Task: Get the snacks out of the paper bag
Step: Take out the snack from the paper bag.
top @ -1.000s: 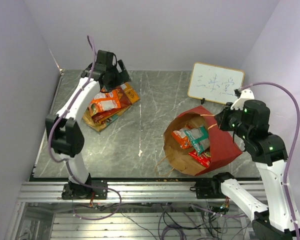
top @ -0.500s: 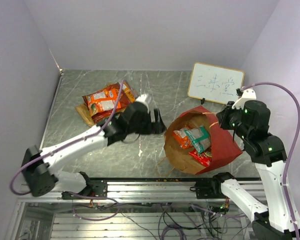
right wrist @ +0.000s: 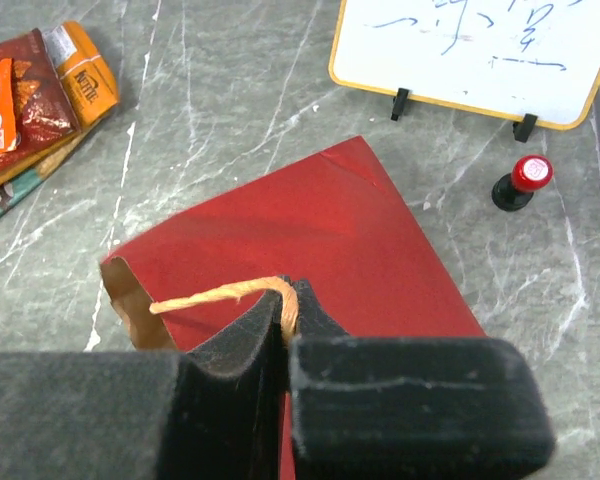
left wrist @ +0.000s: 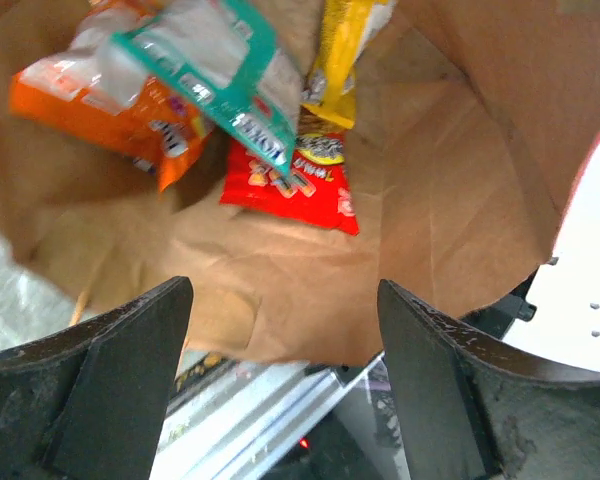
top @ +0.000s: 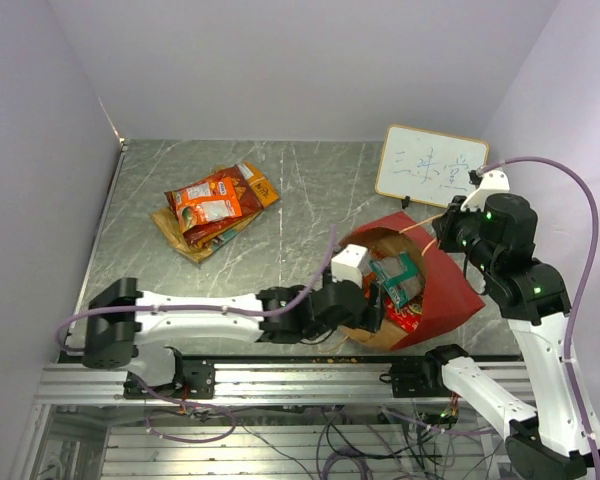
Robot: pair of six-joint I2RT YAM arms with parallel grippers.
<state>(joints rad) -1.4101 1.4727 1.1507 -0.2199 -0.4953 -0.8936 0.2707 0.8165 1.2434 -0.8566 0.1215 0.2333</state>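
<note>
The paper bag (top: pixel 450 290), red outside and brown inside, lies on its side with its mouth toward the left. My left gripper (top: pixel 373 302) is at the mouth, open and empty (left wrist: pixel 285 380). Inside the bag, the left wrist view shows a teal packet (left wrist: pixel 220 70), an orange packet (left wrist: pixel 90 100), a red packet (left wrist: pixel 295 190) and a yellow packet (left wrist: pixel 345 50). My right gripper (top: pixel 443 236) is shut on the bag's orange cord handle (right wrist: pixel 215 295) above the red side (right wrist: pixel 310 230). Snacks out of the bag (top: pixel 215 205) lie at the far left.
A white writing board (top: pixel 432 165) stands at the back right behind the bag. A small red-topped stamp (right wrist: pixel 525 175) stands beside it. The table's front edge and metal rail (top: pixel 300 380) run just below the bag's mouth.
My left arm swung from the snack pile at the far left across the table to the bag's mouth. My right gripper has kept its hold on the handle.
</note>
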